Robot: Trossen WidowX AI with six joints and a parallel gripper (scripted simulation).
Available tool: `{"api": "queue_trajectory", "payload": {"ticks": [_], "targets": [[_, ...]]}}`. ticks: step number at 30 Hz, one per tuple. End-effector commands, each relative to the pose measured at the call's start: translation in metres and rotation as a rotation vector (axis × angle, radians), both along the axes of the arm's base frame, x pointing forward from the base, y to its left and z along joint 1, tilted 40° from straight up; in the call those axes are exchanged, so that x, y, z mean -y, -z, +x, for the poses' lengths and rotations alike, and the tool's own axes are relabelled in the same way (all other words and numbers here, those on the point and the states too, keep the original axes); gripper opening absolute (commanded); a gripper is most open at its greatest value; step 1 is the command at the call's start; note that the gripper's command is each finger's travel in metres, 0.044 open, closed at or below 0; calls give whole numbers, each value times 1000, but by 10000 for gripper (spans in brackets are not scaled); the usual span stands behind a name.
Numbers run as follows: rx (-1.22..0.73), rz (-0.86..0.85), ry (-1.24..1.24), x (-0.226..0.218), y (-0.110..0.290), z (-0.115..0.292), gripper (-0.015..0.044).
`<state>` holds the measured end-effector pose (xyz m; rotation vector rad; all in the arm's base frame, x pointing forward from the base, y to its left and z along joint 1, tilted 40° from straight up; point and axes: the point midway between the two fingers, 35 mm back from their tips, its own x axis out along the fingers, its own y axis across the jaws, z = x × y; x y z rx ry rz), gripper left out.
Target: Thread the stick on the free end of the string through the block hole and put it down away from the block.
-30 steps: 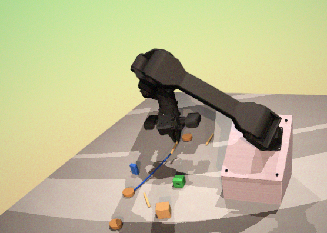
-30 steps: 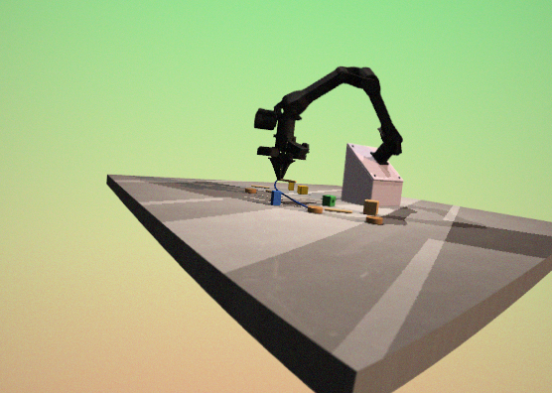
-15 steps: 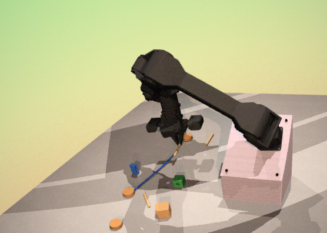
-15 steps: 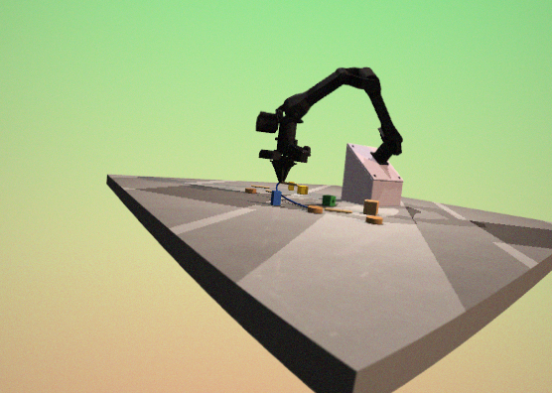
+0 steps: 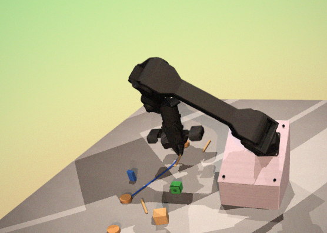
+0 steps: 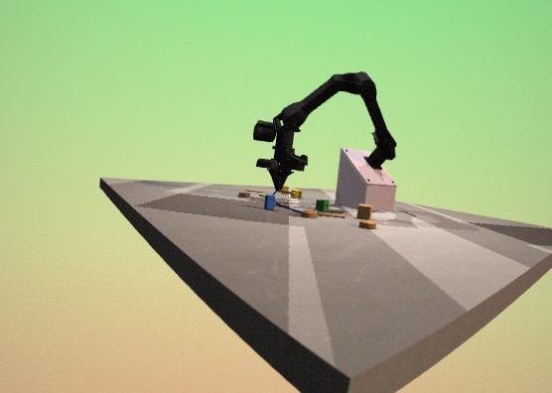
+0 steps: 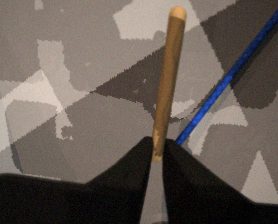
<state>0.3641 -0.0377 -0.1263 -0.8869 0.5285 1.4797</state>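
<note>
Gripping the stick by its string end, our fingers must level it, then aim at the green block's hole below them.

Count: 3 sticks, 3 buttons, 4 blocks, 1 string, 1 arm, 1 pedestal.
</note>
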Motion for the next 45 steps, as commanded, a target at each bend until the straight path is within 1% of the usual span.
{"api": "queue_trajectory", "payload": {"ticks": [1,28,45], "targets": [[-4,3,3,-4,2,-4,0],[-7,7,3,-24,13,-28,0],[-7,7,3,-38,1,-31,0]]}}
